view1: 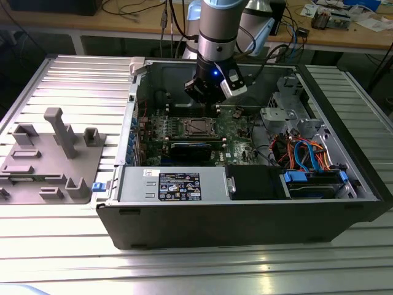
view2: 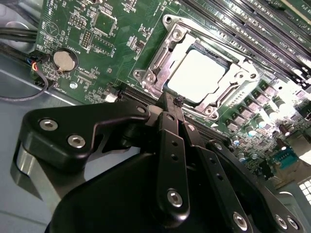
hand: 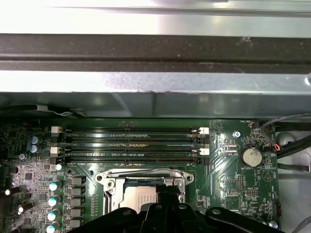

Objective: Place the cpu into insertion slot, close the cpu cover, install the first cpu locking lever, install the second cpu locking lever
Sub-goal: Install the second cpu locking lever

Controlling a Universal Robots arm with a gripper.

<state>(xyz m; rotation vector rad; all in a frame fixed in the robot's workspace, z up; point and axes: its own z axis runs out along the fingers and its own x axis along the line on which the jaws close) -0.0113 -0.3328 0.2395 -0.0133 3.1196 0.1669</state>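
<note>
computer case (view1: pixel 245 215), open-topped | green circuit board (view2: pixel 97 53) inside | gripper (view2: pixel 167 99) pressed together, empty, at insertion slot (view2: pixel 160 73) 12 o'clock rim | cpu cover (view2: pixel 233 73) down over seated cpu (view2: pixel 199 73) | risk: tips slipping, gouging board.

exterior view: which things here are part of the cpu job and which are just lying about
Part of the job:
cpu
insertion slot
cpu cover
gripper

Just lying about:
grey fixture plate
memory slots
coin battery
blue and orange cables
</note>
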